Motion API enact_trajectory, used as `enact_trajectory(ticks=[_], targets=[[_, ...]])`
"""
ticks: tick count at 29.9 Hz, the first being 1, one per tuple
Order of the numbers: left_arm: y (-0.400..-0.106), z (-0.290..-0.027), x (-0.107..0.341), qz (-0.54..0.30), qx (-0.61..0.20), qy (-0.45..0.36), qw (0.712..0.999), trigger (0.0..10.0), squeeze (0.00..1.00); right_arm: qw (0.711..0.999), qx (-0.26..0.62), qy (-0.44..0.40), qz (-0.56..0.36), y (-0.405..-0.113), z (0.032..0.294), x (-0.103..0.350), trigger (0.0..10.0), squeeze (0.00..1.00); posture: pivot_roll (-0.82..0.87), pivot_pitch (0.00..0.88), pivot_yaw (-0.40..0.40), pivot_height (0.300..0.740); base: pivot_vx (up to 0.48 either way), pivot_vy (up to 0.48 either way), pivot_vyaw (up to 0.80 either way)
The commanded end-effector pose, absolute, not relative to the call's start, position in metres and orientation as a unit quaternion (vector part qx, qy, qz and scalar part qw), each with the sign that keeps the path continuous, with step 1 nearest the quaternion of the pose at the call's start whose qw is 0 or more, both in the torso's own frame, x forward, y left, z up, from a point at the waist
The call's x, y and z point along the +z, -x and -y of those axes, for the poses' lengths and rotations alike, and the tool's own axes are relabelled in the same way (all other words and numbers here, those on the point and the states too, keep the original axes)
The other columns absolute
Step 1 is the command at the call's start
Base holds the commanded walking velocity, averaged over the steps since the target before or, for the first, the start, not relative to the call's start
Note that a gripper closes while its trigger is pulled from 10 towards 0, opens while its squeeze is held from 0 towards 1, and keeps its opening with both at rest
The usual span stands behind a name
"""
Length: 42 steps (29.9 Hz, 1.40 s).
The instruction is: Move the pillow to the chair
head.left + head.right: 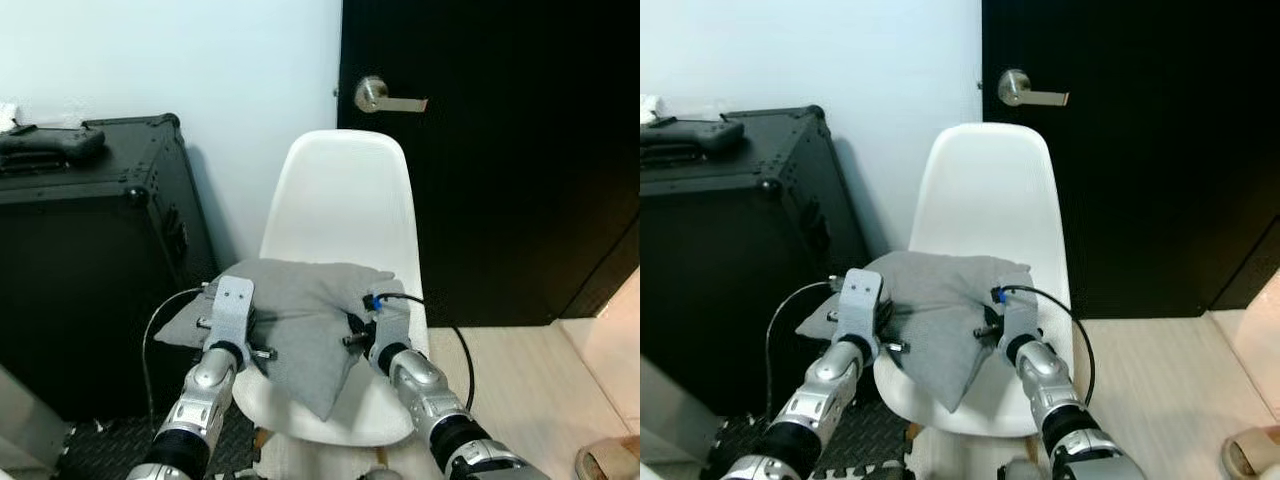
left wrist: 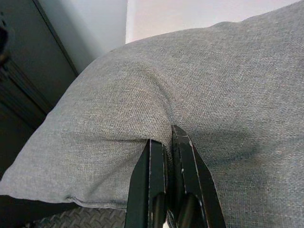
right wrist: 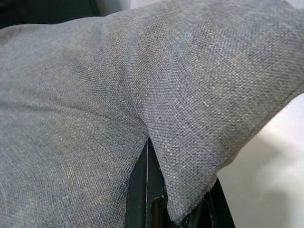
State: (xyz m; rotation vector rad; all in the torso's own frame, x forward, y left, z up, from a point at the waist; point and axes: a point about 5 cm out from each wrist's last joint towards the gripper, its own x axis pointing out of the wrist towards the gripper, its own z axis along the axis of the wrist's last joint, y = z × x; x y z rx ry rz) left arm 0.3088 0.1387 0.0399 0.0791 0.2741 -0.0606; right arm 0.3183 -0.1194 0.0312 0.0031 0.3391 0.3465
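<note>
grey fabric: pillow [image 1: 300,320], one, held up by both tools above the seat of the white chair [image 1: 345,200]; its left corner sticks out past the seat edge toward the black case [image 1: 90,250], a front corner droops over the seat front
left tool [image 2: 168,140]: fingers pinched close together on a fold of the pillow's left part, holding it
right tool [image 3: 152,166]: buried under a flap of the pillow's right part; fabric bunches into it, so it looks clamped on the pillow, fingers mostly hidden
risk 1: pillow hangs off-centre, left corner unsupported; if both tools let go now it may tip or slide off that side toward the case
risk 2: cloth caught between the fingers; pulling back before opening fully would likely drag the pillow forward away from the seat
risk 3: light plastic chair could shift if the arms push on it
counts: pillow 1; chair 1; tools 2; black case 1; door handle [image 1: 388,97] 1
</note>
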Motion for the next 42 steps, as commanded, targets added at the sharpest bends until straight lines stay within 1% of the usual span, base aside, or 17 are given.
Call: enact_trajectory(ticks=[1, 8, 9, 10, 11, 12, 14, 20, 22, 26, 27, 28, 29, 31, 34, 38, 42], targets=[[-0.308, -0.162, 0.044, -0.117, 0.004, -0.050, 0.992, 10.0, 0.00, 0.977, 0.143, 0.013, -0.158, -0.323, 0.132, 0.036, 10.0, 0.00, -0.05, 0.003, 0.010, 0.626, 0.000, 0.000, 0.00], [-0.308, -0.163, 0.041, -0.133, 0.004, -0.049, 0.990, 10.0, 0.00, 0.981, 0.122, 0.019, -0.152, -0.322, 0.140, 0.036, 10.0, 0.00, -0.06, 0.000, 0.003, 0.626, 0.000, 0.000, 0.00], [-0.309, -0.163, 0.041, -0.136, 0.003, -0.046, 0.990, 10.0, 0.00, 0.980, 0.119, 0.015, -0.157, -0.322, 0.141, 0.035, 10.0, 0.00, -0.06, 0.014, -0.008, 0.626, 0.000, 0.000, 0.00], [-0.311, -0.162, 0.041, -0.138, -0.002, -0.054, 0.989, 10.0, 0.00, 0.980, 0.126, 0.007, -0.152, -0.322, 0.142, 0.035, 10.0, 0.00, -0.06, 0.002, -0.007, 0.616, 0.000, 0.000, 0.00], [-0.311, -0.162, 0.041, -0.138, -0.002, -0.054, 0.989, 10.0, 0.00, 0.980, 0.126, 0.007, -0.152, -0.322, 0.142, 0.035, 10.0, 0.00, -0.06, 0.002, -0.007, 0.616, 0.000, 0.000, 0.00], [-0.313, -0.165, 0.043, -0.140, 0.008, -0.052, 0.989, 10.0, 0.00, 0.978, 0.135, 0.020, -0.157, -0.321, 0.141, 0.035, 10.0, 0.00, -0.08, 0.028, 0.009, 0.606, 0.000, 0.000, 0.00], [-0.313, -0.165, 0.043, -0.143, 0.009, -0.055, 0.988, 10.0, 0.00, 0.977, 0.143, 0.029, -0.155, -0.322, 0.141, 0.036, 10.0, 0.00, -0.08, 0.046, 0.010, 0.606, 0.000, 0.000, 0.00], [-0.313, -0.163, 0.042, -0.148, 0.006, -0.069, 0.987, 10.0, 0.00, 0.977, 0.148, 0.035, -0.151, -0.322, 0.143, 0.037, 10.0, 0.00, -0.08, 0.042, 0.006, 0.606, 0.000, 0.000, 0.00], [-0.317, -0.157, 0.042, -0.159, 0.001, -0.099, 0.982, 10.0, 0.00, 0.972, 0.164, 0.037, -0.166, -0.322, 0.144, 0.035, 10.0, 0.00, -0.07, 0.069, 0.008, 0.606, 0.000, 0.000, 0.00], [-0.320, -0.155, 0.043, -0.161, -0.001, -0.102, 0.982, 10.0, 0.00, 0.970, 0.168, 0.044, -0.170, -0.323, 0.144, 0.035, 10.0, 0.00, -0.07, 0.069, 0.008, 0.606, 0.000, 0.000, 0.00], [-0.324, -0.148, 0.046, -0.158, -0.008, -0.101, 0.982, 10.0, 0.00, 0.970, 0.158, 0.057, -0.178, -0.325, 0.147, 0.036, 10.0, 0.00, -0.07, 0.069, 0.002, 0.606, 0.000, 0.000, 0.00], [-0.330, -0.139, 0.052, -0.151, -0.016, -0.087, 0.985, 10.0, 0.00, 0.972, 0.136, 0.052, -0.183, -0.329, 0.151, 0.038, 10.0, 0.00, -0.07, 0.069, 0.006, 0.606, 0.000, 0.000, 0.00], [-0.330, -0.139, 0.052, -0.151, -0.016, -0.087, 0.985, 10.0, 0.00, 0.972, 0.136, 0.052, -0.183, -0.329, 0.151, 0.038, 10.0, 0.00, -0.07, 0.069, 0.006, 0.606, 0.000, 0.000, 0.00], [-0.340, -0.122, 0.065, -0.130, -0.032, -0.068, 0.989, 10.0, 0.00, 0.977, 0.121, 0.033, -0.175, -0.335, 0.154, 0.044, 10.0, 0.00, -0.08, 0.069, 0.011, 0.596, 0.000, 0.000, 0.00], [-0.344, -0.117, 0.068, -0.129, -0.031, -0.062, 0.989, 10.0, 0.00, 0.977, 0.122, 0.030, -0.172, -0.337, 0.153, 0.047, 10.0, 0.00, -0.09, 0.072, 0.018, 0.591, 0.000, 0.000, 0.00], [-0.351, -0.105, 0.077, -0.131, -0.018, -0.037, 0.991, 10.0, 0.00, 0.974, 0.157, 0.045, -0.157, -0.344, 0.146, 0.057, 10.0, 0.00, -0.09, 0.086, 0.022, 0.591, 0.000, 0.000, 0.00], [-0.351, -0.103, 0.076, -0.138, -0.006, -0.035, 0.990, 10.0, 0.00, 0.974, 0.173, 0.032, -0.143, -0.345, 0.145, 0.061, 10.0, 0.00, -0.09, 0.081, 0.022, 0.576, 0.000, 0.000, 0.00]])
